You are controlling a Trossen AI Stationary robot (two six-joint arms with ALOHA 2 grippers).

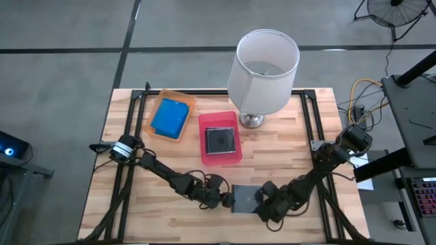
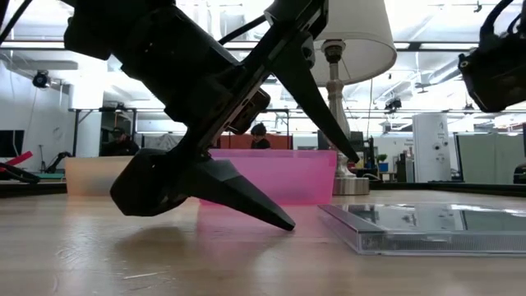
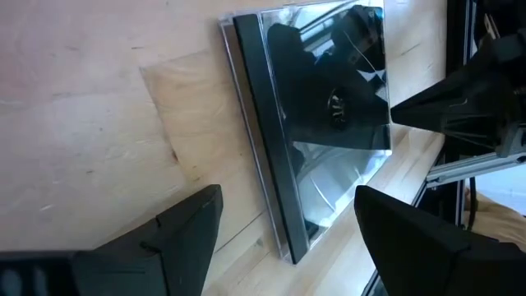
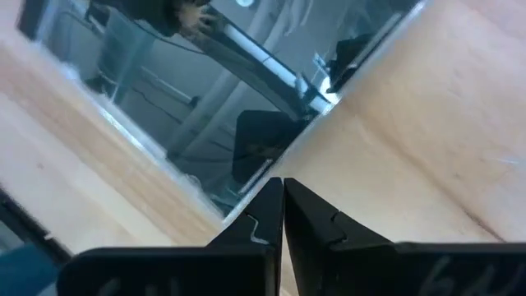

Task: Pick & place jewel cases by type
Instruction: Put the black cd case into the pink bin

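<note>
— Where is the jewel case they are working on?
— A dark grey and clear jewel case (image 1: 244,198) lies flat on the table (image 1: 136,204) near the middle of its front edge, between the two grippers.
— What are the grippers doing?
— The left gripper (image 3: 283,226) sits low at the case's left side, jaws spread wide, one finger on each side of the case's near edge, holding nothing. The right gripper (image 4: 282,215) has its jaws pressed together, empty, tips right at the case's right edge; whether they touch it I cannot tell.
— And the other cases?
— A bright blue case (image 1: 169,117) lies in the orange tray (image 1: 155,103) toward the back left. Another dark case (image 1: 221,140) lies in the pink tray (image 1: 204,154) just beside it, mid-table.
— Anything else on the table?
— A white-shaded lamp (image 1: 264,64) stands at the back edge, beside the pink tray.
</note>
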